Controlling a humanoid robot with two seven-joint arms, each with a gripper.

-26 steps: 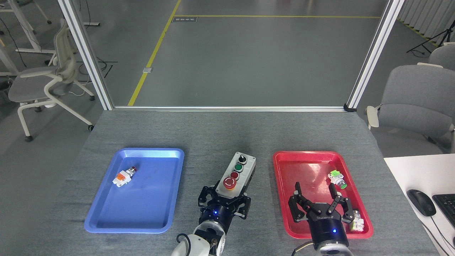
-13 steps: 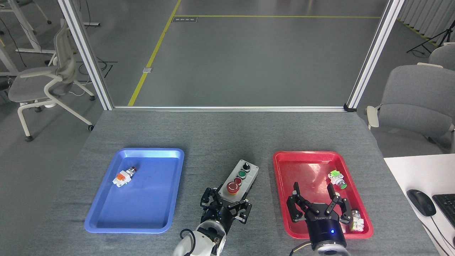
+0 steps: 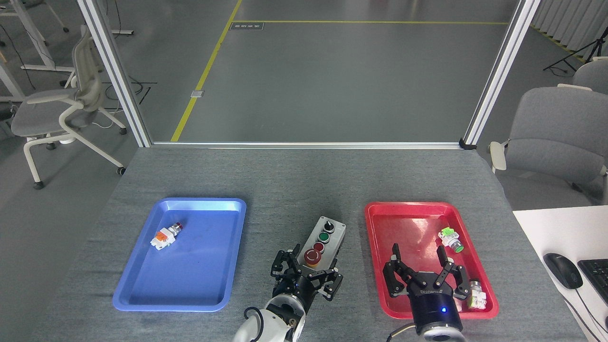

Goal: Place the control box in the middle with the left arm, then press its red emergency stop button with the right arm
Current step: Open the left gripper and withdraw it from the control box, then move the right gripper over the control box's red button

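Observation:
The light-grey control box (image 3: 328,232) lies slantwise on the grey cloth in the middle (image 3: 294,190), between the two trays. Its red emergency stop button (image 3: 312,256) with the yellow ring sits at the near end, behind it a small red button, a green button and a black knob. My left gripper (image 3: 306,272) is shut on the box's near end, fingers on both sides. My right gripper (image 3: 422,267) hovers open over the near part of the red tray (image 3: 408,207), to the right of the box, holding nothing.
A blue tray (image 3: 199,202) at the left holds an orange-white switch (image 3: 164,236). The red tray holds a green-white switch (image 3: 451,239) and a small part (image 3: 476,295) by my right gripper. A white desk with a mouse (image 3: 563,270) stands at the right.
My left gripper has drawn the control box nearer and slightly right, turning it a bit. The right gripper has sunk back a little and stays open.

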